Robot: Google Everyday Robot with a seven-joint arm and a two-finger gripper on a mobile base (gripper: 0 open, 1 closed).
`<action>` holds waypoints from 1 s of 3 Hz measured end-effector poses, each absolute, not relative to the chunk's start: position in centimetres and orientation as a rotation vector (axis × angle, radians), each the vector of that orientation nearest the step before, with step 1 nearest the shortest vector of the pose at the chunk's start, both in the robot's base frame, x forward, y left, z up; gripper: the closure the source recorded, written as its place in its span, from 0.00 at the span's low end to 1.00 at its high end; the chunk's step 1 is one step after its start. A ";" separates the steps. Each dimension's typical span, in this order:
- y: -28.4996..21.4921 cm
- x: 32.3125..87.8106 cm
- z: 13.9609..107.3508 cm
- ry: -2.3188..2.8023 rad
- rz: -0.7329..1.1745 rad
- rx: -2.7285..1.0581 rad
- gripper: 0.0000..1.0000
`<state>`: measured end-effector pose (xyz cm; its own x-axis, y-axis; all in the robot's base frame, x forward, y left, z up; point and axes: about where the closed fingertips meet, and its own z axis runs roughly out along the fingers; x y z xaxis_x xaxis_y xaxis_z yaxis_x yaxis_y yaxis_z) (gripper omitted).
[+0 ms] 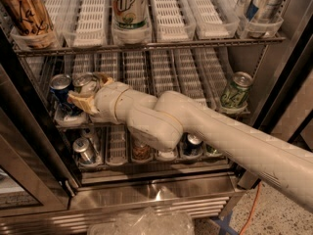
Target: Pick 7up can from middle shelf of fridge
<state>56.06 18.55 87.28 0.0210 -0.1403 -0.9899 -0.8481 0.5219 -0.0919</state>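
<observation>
The fridge (146, 199) stands open. On the middle shelf (195, 77), in the second lane from the left, stands the 7up can (84, 82), pale with a silver top. My gripper (91, 90) reaches in from the right at that lane. Its tan fingers (79, 101) sit on either side of the can, closed against its body. The can is still in its lane. My arm hides the can's lower part.
A blue can (61, 86) stands just left of the 7up can. A darker green can (234, 89) sits at the shelf's right end. On the top shelf are a tall white "UP" can (128, 6) and a brown can (27, 11). Several cans stand on the bottom shelf (85, 151).
</observation>
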 end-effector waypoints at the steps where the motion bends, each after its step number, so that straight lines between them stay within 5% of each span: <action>1: 18.7 55.8 87.4 1.470 0.688 -0.910 1.00; 3: 16.7 55.3 89.6 1.346 0.655 -0.885 1.00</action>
<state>55.28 16.73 89.59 0.1346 -0.0886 -0.9869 -0.8312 0.5321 -0.1612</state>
